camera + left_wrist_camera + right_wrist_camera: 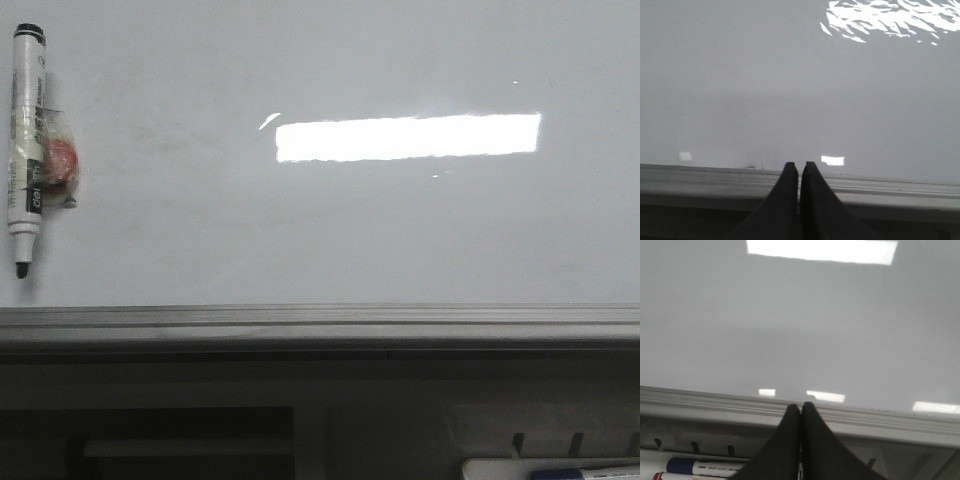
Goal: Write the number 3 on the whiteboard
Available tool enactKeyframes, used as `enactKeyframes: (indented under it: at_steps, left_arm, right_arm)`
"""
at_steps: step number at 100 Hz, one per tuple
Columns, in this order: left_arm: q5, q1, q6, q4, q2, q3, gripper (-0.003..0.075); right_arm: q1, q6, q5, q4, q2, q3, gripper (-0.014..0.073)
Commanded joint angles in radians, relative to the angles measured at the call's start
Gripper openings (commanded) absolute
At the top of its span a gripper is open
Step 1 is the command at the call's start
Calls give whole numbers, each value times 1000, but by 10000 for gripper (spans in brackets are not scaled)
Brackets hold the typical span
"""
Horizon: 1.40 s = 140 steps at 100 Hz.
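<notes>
The whiteboard (330,230) is a glossy pale grey board with a bright rectangular glare, edged by a grey metal rail (320,322). No number 3 shows on it. A white marker with a black cap and tip (26,140) lies at the board's far left, a small red thing in clear wrap (58,160) touching its side. My left gripper (799,165) is shut and empty over the rail (715,182). My right gripper (800,405) is shut and empty over the rail (880,422). Neither gripper shows in the front view.
Below the rail is a tray with slots. A blue-capped marker (705,466) and a red one lie in it, also seen at the lower right of the front view (590,472). A dark gap lies under the rail at the left.
</notes>
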Motion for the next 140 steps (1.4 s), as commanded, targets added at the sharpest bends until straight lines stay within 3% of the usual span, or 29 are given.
enactKeyframes:
  at_steps: [1,37,60,80,91,110,123,140]
  left_arm:
    - [-52,-4,-9,0,-24,12,-20]
    - [-61,-4,-9,2,-24,12,-20]
    - [-190,-4,-9,2,-24,12,-20]
    - [-381,-4,-9,2,-24,12,-20]
    - [-399,-4,-9,2,-24,12,-20]
    - [-434,-4,-9,2,-24,12,-20]
    - [-453,-4,-9,2,-24,12,-20]
    - [-497,-4,-9,-13,-24,12,-21]
  right_arm:
    - [-7,-4,-25,0,-12,30,-41]
    - [-7,-4,-25,0,-12,30,-41]
    - [-7,-4,-30,0,-12,30,-41]
    - [-7,-4,-262,0,-12,30,-41]
    - [-7,-4,-426,0,-12,30,-41]
    - [-7,-4,-581,0,-12,30,-41]
    - [-7,-4,-605,0,-12,30,-41]
    - [-7,-4,-525,16,-12,25,-41]
